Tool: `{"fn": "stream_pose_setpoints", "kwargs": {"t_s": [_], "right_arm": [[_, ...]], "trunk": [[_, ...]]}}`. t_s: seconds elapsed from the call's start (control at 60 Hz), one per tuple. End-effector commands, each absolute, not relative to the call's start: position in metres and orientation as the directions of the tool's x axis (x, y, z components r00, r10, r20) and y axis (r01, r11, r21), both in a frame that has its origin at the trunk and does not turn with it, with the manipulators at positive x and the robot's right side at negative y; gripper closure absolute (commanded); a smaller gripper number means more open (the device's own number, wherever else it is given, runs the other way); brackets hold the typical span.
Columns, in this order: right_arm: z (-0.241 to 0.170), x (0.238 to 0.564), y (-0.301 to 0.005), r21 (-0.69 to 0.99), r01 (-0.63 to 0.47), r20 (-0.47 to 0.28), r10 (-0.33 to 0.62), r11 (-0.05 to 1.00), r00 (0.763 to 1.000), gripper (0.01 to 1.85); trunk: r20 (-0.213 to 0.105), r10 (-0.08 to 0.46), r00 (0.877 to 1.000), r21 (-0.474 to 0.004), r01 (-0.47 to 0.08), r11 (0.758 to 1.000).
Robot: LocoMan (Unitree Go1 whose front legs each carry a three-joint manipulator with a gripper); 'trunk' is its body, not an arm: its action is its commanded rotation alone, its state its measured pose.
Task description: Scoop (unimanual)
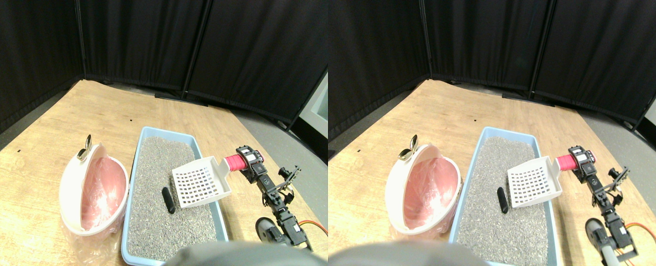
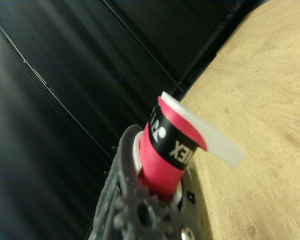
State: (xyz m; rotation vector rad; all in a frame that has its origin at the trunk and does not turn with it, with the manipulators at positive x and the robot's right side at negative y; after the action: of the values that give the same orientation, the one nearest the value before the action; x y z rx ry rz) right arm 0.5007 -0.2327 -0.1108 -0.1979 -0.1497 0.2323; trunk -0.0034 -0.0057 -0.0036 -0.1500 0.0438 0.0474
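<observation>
Scoop [image 1: 201, 185] hovers over litter, its red handle in gripper [image 1: 249, 160].

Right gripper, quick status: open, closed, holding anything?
Right gripper: closed on the red wrapped handle of the white slotted scoop, which hangs over the litter tray.

Bin [image 1: 92, 191] left of litter tray [image 1: 137, 166]; dark lump [image 1: 168, 200] on litter, scoop [image 1: 200, 182] just right of it.

Scoop [image 1: 200, 185] overhangs the litter tray [image 1: 139, 149]; bin [image 1: 92, 191] crowds its left side.
</observation>
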Motion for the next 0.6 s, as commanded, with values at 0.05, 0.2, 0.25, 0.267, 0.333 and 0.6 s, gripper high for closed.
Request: {"fn": "stream_pose_setpoints", "kwargs": {"t_s": [0.05, 0.2, 0.25, 0.267, 0.333, 0.6], "right_arm": [[-0.098, 0.502, -0.232, -0.231, -0.226, 0.19, 0.272, 0.946, 0.944, 1.8], [-0.092, 0.506, -0.231, -0.265, -0.262, 0.186, 0.315, 0.928, 0.931, 1.8], [-0.09, 0.507, -0.23, -0.277, -0.277, 0.185, 0.334, 0.92, 0.924, 1.8], [-0.089, 0.507, -0.23, -0.281, -0.283, 0.187, 0.341, 0.917, 0.921, 1.8], [-0.087, 0.509, -0.23, -0.293, -0.29, 0.185, 0.351, 0.911, 0.918, 1.8], [-0.074, 0.515, -0.22, -0.373, -0.33, 0.129, 0.401, 0.867, 0.907, 1.8]], "trunk": [[-0.07, 0.067, 0.995, -0.19, -0.079, 0.979], [-0.072, 0.083, 0.994, -0.215, -0.097, 0.972], [-0.074, 0.09, 0.993, -0.228, -0.104, 0.968], [-0.074, 0.093, 0.993, -0.233, -0.108, 0.967], [-0.075, 0.106, 0.992, -0.248, -0.121, 0.961], [-0.087, 0.13, 0.988, -0.281, -0.15, 0.948]]}}
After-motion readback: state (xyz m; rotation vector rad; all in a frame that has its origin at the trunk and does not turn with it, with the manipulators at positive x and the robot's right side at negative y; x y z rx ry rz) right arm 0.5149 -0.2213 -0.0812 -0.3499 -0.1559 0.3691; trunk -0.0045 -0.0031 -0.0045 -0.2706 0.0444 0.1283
